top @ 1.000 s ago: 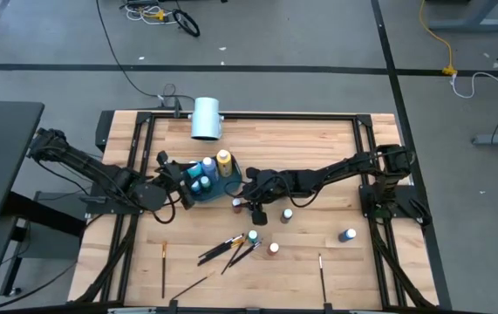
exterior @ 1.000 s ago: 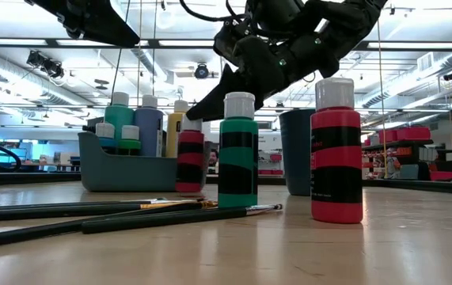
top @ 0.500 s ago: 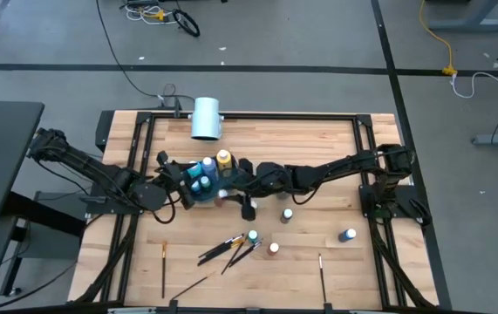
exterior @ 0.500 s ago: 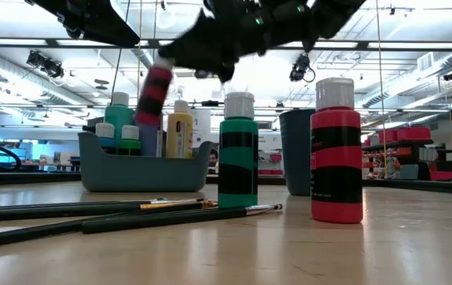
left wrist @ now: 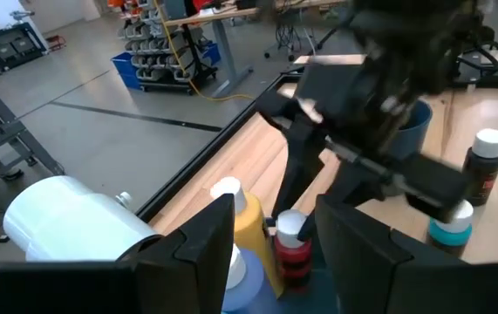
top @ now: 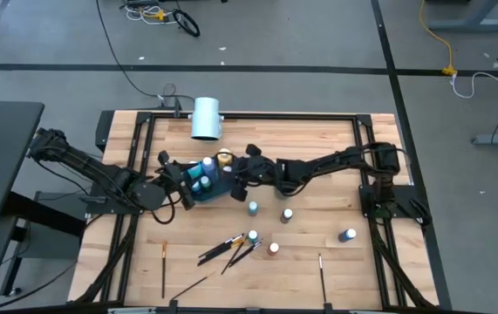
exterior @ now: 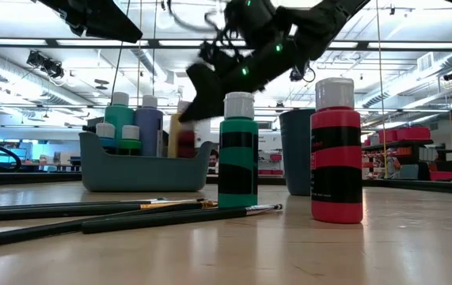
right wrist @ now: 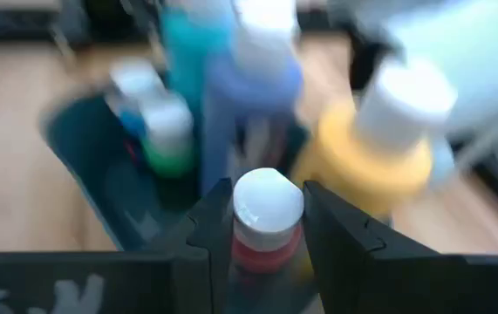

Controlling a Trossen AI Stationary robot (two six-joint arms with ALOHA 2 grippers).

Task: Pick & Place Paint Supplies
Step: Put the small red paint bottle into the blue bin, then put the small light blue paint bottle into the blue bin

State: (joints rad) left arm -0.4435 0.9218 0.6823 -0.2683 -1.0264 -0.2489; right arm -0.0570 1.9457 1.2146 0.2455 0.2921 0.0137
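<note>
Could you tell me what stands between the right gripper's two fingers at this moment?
A white-capped red paint bottle stands between the right gripper fingers, over the dark caddy beside the yellow bottle. The right wrist view shows it; the left wrist view confirms.

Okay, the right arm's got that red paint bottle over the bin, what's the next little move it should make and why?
Probably lower a little, then open. The right gripper is shut on the red paint bottle, which sits over the gray bin beside the yellow bottle, in the gap next to the blue one. The left gripper is high over the bin, not steadying it.
</note>
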